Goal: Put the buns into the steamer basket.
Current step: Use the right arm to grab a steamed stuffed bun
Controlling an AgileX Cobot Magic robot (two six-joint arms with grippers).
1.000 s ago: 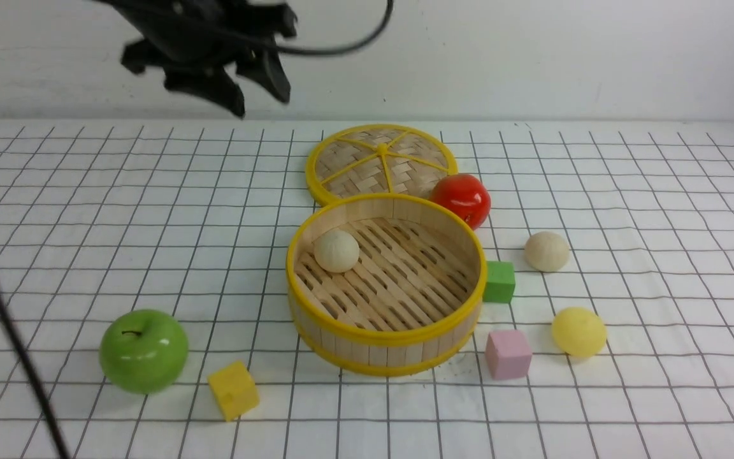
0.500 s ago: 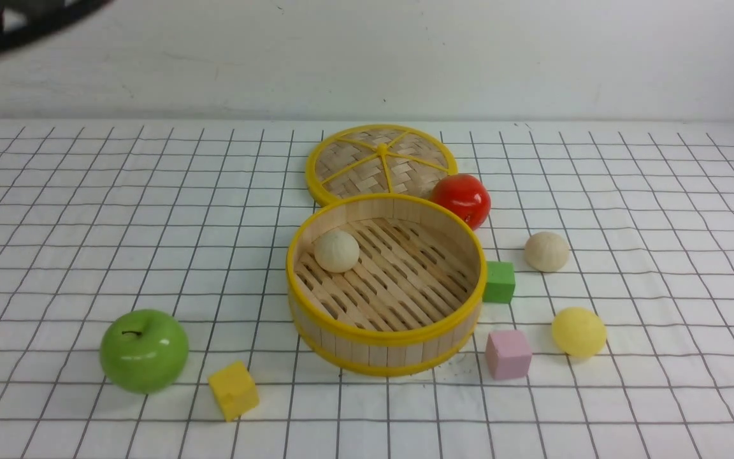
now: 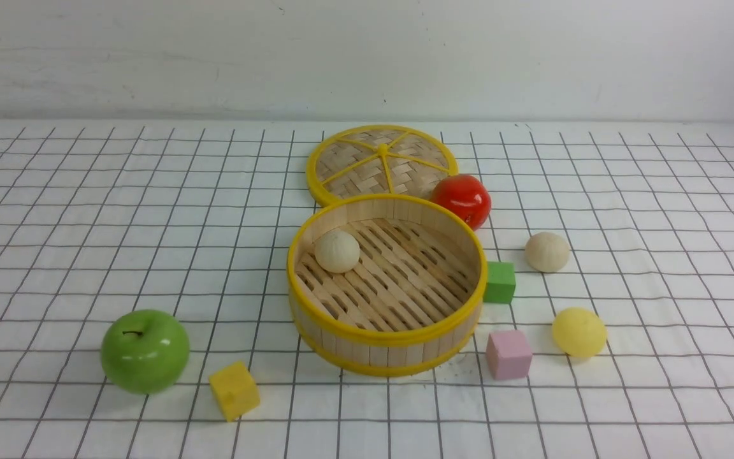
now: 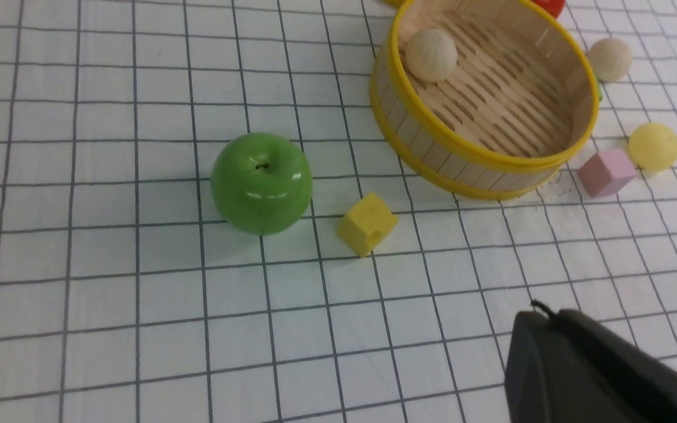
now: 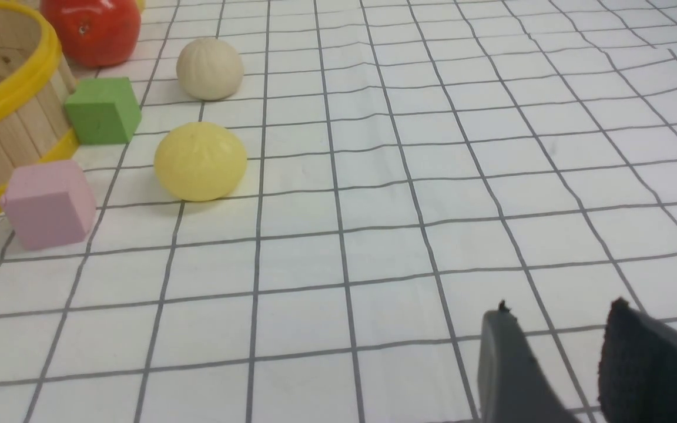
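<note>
Front: one cream bun (image 3: 337, 251) is sitting in the steamer basket (image 3: 385, 336); 2nd cream bun (image 3: 546, 252) & yellow bun (image 3: 578, 332) are lying outside on its right, so 1 of 3 done. L wrist: left gripper (image 4: 544, 329) is hanging w/ jaws together, empty. R wrist: right gripper (image 5: 560, 317) is hovering w/ jaws apart, empty.

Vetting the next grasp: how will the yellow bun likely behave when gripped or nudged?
The yellow bun looks domed with a flatter base, so a nudge probably slides it rather than rolls it. Its matte skin suggests little slip; its rounded sides might pop from an off-centre pinch.
</note>
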